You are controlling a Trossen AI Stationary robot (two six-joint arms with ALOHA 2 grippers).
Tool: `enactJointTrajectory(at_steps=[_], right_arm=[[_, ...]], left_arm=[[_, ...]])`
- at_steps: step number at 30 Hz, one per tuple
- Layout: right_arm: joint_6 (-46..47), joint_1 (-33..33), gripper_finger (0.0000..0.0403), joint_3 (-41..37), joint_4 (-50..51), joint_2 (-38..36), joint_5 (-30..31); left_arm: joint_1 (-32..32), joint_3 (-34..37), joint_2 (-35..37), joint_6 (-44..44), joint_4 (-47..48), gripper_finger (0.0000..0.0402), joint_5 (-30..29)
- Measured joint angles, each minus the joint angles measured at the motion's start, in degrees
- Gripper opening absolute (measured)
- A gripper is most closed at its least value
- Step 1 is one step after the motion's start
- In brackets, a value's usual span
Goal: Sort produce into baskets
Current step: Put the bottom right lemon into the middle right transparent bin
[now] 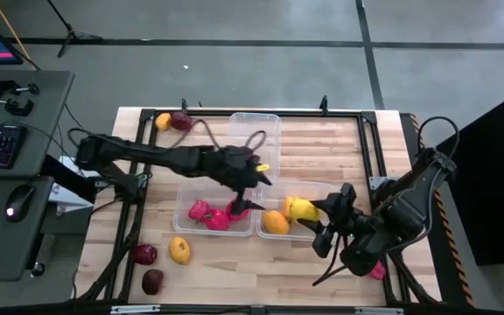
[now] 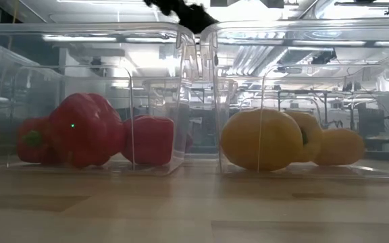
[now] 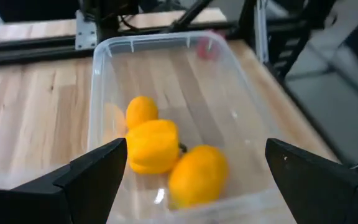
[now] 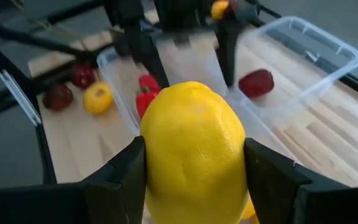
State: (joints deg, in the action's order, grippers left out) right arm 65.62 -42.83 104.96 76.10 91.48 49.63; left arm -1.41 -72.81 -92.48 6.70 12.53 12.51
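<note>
Three clear baskets stand on the table. The near left one [image 1: 201,226] holds red peppers [image 2: 80,131]. The near right one [image 3: 104,74] holds three yellow and orange pieces [image 3: 154,144]. In the far one [image 4: 316,56] lies a maroon piece [image 4: 257,82]. My right gripper [image 1: 311,210] is shut on a yellow piece [image 4: 194,149] over the near right basket's right end. My left gripper [image 1: 252,194] hangs open and empty above the gap between the two near baskets, facing the yellow pieces [image 2: 262,138]. My right gripper pinches the yellow piece between its two fingers, one on each of its rounded sides [image 4: 149,155]. The fingers come from the table's near right, slanting down. The piece is lifted clear above the basket.
Loose produce lies on the table: an orange piece [image 1: 163,121] and a maroon one [image 1: 181,121] at the far left, two maroon ones [image 1: 144,254] and a yellow one [image 1: 179,251] at the near left, and a red one [image 1: 376,271] under my right arm.
</note>
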Motion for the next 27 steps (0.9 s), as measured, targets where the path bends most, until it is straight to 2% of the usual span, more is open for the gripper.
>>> enactJointTrajectory(at_steps=[6, 12, 15, 19, 22, 27], right_arm=[[0.0, 0.9, 0.0199, 1.8, 0.0, 0.0, 1.1], [0.1, 1.9, 0.0199, 1.8, 0.8, 0.0, -2.9], [0.6, 2.5, 0.0199, 1.8, 3.3, 0.0, -6.1], [3.4, 3.7, 0.0199, 1.7, 9.3, 0.4, -9.5], [4.0, 4.0, 0.0199, -0.5, 10.7, 0.4, -14.5], [8.5, 0.0, 0.0199, -7.2, 8.8, 0.4, -29.1]], left_arm=[[0.0, -8.1, -10.3, 2.4, 2.0, 0.0372, -1.1], [1.8, -12.0, -11.2, 4.1, 13.1, 0.0372, -1.2], [4.2, -12.2, -7.4, 4.1, 20.0, 0.0372, -1.3], [7.5, -11.8, -0.5, 1.7, 24.6, 0.0372, -1.2], [9.6, -8.3, 6.6, -1.3, 22.3, 0.0372, -1.2], [11.9, 0.6, 19.4, -9.3, 15.0, 0.0372, -1.7]])
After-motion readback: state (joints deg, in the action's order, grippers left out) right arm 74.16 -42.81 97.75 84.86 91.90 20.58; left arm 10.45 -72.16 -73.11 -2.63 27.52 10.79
